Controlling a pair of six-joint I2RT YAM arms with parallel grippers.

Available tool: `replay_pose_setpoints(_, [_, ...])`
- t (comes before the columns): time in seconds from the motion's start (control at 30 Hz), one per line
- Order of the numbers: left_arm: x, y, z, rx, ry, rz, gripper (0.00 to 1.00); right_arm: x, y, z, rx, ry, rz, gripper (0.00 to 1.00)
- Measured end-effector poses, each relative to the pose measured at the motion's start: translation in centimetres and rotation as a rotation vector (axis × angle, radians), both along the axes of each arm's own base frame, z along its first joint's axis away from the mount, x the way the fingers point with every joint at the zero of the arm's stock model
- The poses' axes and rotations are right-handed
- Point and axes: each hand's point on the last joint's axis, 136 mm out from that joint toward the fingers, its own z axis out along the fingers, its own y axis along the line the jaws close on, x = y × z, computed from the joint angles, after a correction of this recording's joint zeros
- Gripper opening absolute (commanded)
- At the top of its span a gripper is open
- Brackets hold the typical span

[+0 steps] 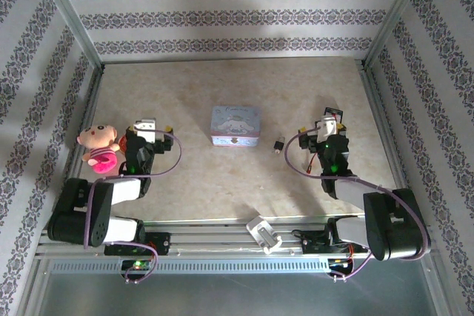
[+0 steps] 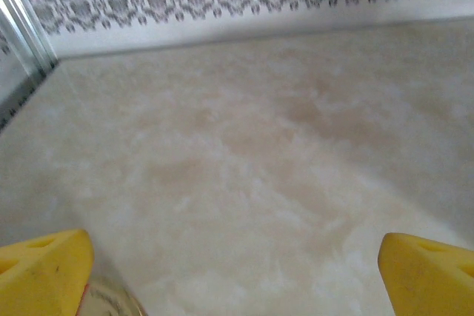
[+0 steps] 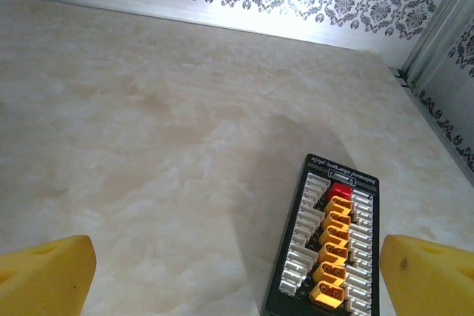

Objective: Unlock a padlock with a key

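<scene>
1. Left gripper (image 1: 146, 128) and right gripper (image 1: 327, 126): both sets of jaws wide, holding nothing.
2. Padlock (image 1: 279, 143) lies on the table at 4 o'clock of the tin box (image 1: 235, 125). Key too small to make out.
3. Risk: the padlock is tiny, so a wide-open approach may skid it away.
4. Risk: the connector board (image 3: 329, 249) at the right gripper's 12 o'clock could snag a finger.

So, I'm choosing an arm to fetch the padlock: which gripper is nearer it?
Right. The right gripper sits open a short way to the right of the padlock; the left gripper is open well off to its left, beyond the blue tin.
</scene>
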Motion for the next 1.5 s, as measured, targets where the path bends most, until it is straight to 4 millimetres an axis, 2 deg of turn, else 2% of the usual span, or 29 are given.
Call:
replay_pose_setpoints(0.1, [-0.1,0.0,-2.3,-0.006,0.049,-0.018,0.99,-0.6,0.1,-0.1,0.007,-0.012,0.014,0.98])
replay_pose_setpoints(0.27, [0.9,-0.6,-4.4,-0.036,0.088,-0.083,0.99,-1.3,0.6,0.3,0.021,-0.033,0.043,0.98])
replay_pose_setpoints(0.33, [1.7,-0.7,-4.0,-0.054,0.084,-0.108,0.99,-1.4,0.6,0.6,0.025,-0.046,0.047,0.98])
replay_pose_setpoints(0.43, [3.5,-0.1,-2.2,-0.071,0.046,-0.113,0.99,-1.4,0.8,0.8,0.043,-0.056,0.052,0.98])
replay_pose_setpoints(0.57, [4.0,0.2,-1.6,-0.086,0.036,-0.104,0.99,-1.1,1.2,0.8,0.065,-0.064,0.072,0.98])
replay_pose_setpoints(0.9, [3.8,0.0,-2.2,-0.093,0.06,-0.108,0.99,1.2,1.2,-3.0,0.071,0.004,0.075,0.98])
replay_pose_setpoints(1.0, [3.8,-0.1,-2.2,-0.095,0.06,-0.114,0.99,1.3,0.5,-4.2,0.098,0.032,0.058,0.98])
replay_pose_setpoints(1.13, [3.8,-0.2,-2.2,-0.097,0.06,-0.122,0.99,2.4,-2.0,-3.0,0.162,0.0,-0.029,0.98])
replay_pose_setpoints(1.2, [3.8,-0.2,-2.2,-0.097,0.06,-0.123,0.99,3.3,-2.5,-2.4,0.173,-0.001,-0.055,0.98])
replay_pose_setpoints(1.3, [3.8,-0.3,-2.2,-0.098,0.06,-0.126,0.99,3.9,-2.5,-1.6,0.186,-0.019,-0.06,0.98])
replay_pose_setpoints(1.5, [3.8,-0.1,-2.2,-0.097,0.06,-0.117,0.99,3.8,-2.6,-2.2,0.187,0.007,-0.071,0.98])
